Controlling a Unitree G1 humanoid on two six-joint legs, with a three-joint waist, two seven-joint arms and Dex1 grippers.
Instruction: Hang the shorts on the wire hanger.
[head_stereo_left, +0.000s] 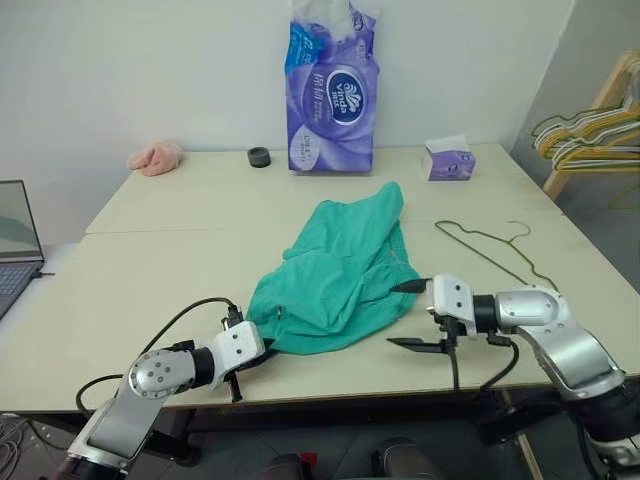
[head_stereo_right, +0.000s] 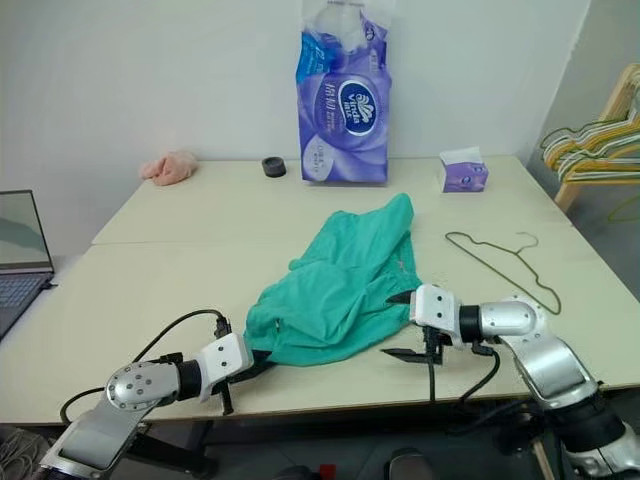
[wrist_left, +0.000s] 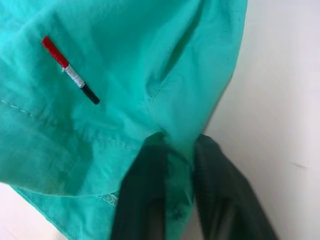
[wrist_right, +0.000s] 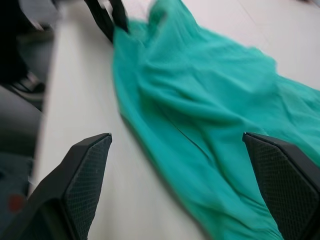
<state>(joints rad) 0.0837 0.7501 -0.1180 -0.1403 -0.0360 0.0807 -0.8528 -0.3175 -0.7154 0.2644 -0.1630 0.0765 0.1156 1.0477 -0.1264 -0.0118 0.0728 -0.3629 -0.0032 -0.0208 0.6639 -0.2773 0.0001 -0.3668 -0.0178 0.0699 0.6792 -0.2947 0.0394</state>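
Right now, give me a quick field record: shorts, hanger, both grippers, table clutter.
shorts: teal shorts lying crumpled mid-table
wire hanger: wire hanger flat on the table, beside the shorts toward the robot's right, apart from them
left gripper: left gripper shut on the shorts' near corner
right gripper: right gripper open at the shorts' near right edge, holding nothing
clutter: tissue pack, tissue box, pink cloth at the far edge
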